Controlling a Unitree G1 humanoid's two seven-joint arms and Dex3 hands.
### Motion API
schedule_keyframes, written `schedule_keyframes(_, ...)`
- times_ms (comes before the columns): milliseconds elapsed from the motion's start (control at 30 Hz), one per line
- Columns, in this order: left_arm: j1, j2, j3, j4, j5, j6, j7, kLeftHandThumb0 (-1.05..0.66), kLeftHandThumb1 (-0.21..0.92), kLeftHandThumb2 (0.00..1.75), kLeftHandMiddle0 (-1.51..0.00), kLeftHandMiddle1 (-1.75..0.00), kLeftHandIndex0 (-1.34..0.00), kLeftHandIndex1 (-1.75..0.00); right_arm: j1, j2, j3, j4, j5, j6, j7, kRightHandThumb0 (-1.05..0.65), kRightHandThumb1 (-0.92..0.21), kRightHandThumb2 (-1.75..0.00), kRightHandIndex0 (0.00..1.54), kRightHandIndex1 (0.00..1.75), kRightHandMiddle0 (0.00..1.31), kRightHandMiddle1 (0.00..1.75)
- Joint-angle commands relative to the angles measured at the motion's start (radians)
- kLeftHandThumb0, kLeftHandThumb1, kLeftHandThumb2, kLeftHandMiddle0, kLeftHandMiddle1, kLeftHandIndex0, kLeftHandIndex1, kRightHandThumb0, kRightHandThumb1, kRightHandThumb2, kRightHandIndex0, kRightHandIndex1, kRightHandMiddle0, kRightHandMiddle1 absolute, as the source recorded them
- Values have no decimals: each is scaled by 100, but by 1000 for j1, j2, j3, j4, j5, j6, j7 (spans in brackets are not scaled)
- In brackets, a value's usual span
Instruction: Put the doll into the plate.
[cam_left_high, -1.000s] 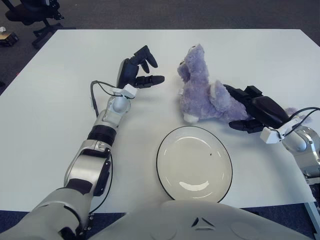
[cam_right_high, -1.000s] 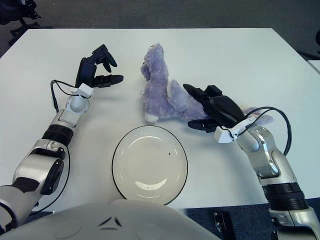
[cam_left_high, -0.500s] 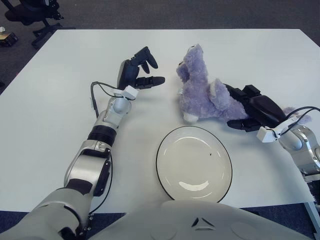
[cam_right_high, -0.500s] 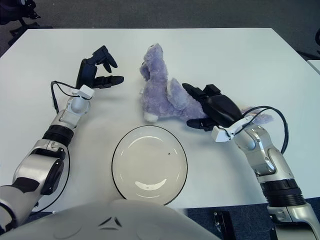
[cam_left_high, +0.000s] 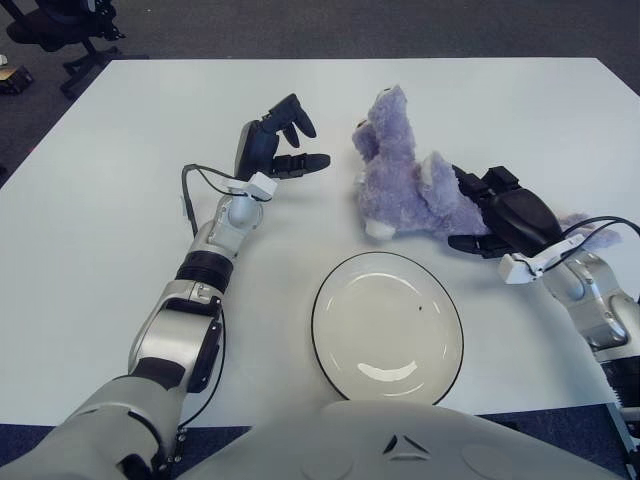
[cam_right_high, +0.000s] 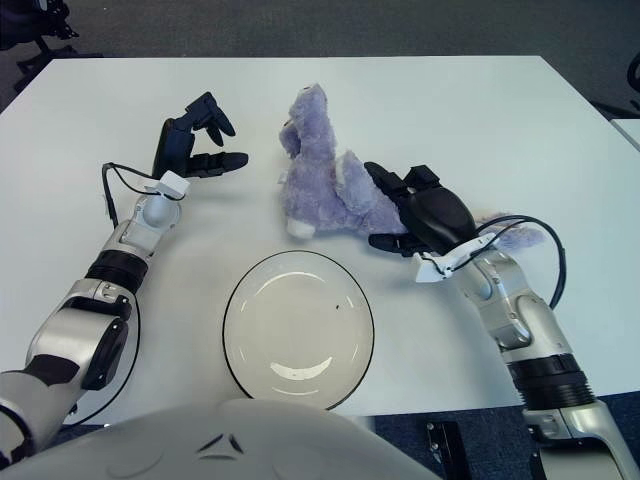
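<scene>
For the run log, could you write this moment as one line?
right hand: open around purple plush doll | left hand: nearly closed, left of doll | plate: empty

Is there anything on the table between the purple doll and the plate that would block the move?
Nothing visible. The right hand is open around the doll, and only bare table separates it from the plate just in front. The left hand shows left of the doll, outside that path.

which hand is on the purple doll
The right hand: its fingers are spread around the doll from the doll's right. The left hand hangs nearly closed to the doll's left, apart from it.
</scene>
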Motion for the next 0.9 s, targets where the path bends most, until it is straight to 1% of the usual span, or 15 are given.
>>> schedule_keyframes(0,2,2,-2,7,4,-14,15,-11,92,10,-81,-175,-64,-175,47,26,45,29,-130,97,-22,-78,-92,-71,27,6,55,16)
schedule_keyframes(67,1,2,-2,9,3,-16,16,-11,92,10,-81,-175,-64,-175,49,42,52,29,-171,129,-66,-71,-92,-70,35,13,63,19)
schedule_keyframes(133,0,2,-3,10,3,-17,17,-11,92,10,-81,-175,-64,-175,49,48,58,29,-187,146,-85,-62,-92,-65,36,38,69,23)
schedule_keyframes(167,0,2,-3,10,3,-18,17,-11,92,10,-81,-175,-64,-175,50,48,61,28,-190,151,-88,-60,-92,-64,35,46,71,24)
schedule_keyframes(333,0,2,-3,12,3,-19,18,-10,92,10,-81,-175,-64,-175,49,45,73,27,-193,168,-99,-57,-92,-62,34,58,73,26)
schedule_keyframes(367,-1,3,-2,13,2,-21,17,-10,92,10,-81,-175,-64,-175,34,55,80,90,-197,137,-201,-57,-92,-62,33,59,74,26)
schedule_keyframes(400,-1,4,-2,14,0,-23,17,-10,92,10,-81,-175,-64,-175,23,63,86,138,-200,115,-277,-45,-92,-55,32,79,72,43)
schedule_keyframes(433,-2,5,-2,15,-1,-25,17,-10,92,10,-81,-175,-64,-175,14,68,91,182,-200,90,-353,-29,-91,-48,28,111,67,71)
schedule_keyframes(467,-2,5,-1,16,-2,-27,17,-10,92,10,-81,-175,-63,-175,7,69,95,212,-200,74,-403,-19,-84,-55,25,134,64,94)
schedule_keyframes(533,-2,6,-1,18,-3,-29,16,-9,92,10,-81,-175,-63,-175,-1,67,102,242,-197,56,-456,-10,-76,-65,23,154,61,114)
schedule_keyframes(600,-2,6,0,19,-4,-30,16,-9,92,10,-81,-175,-63,-175,-8,60,110,272,-194,33,-510,-4,-67,-77,23,166,57,133)
schedule_keyframes(667,-3,7,1,21,-5,-32,16,-9,92,10,-81,-175,-63,-175,-15,54,119,292,-192,21,-541,-2,-63,-84,24,170,55,141)
schedule_keyframes(800,-3,7,1,22,-5,-32,16,-9,92,10,-81,-175,-63,-175,-25,49,131,314,-189,13,-569,0,-59,-90,25,174,54,149)
schedule_keyframes(833,4,12,6,20,-16,-38,10,-9,92,10,-81,-175,-63,-175,-36,39,138,335,-180,-24,-586,0,-59,-90,25,174,54,149)
schedule_keyframes(867,11,17,12,19,-27,-42,4,-9,92,10,-81,-175,-63,-175,-46,31,144,354,-172,-55,-601,0,-55,-97,31,174,50,154)
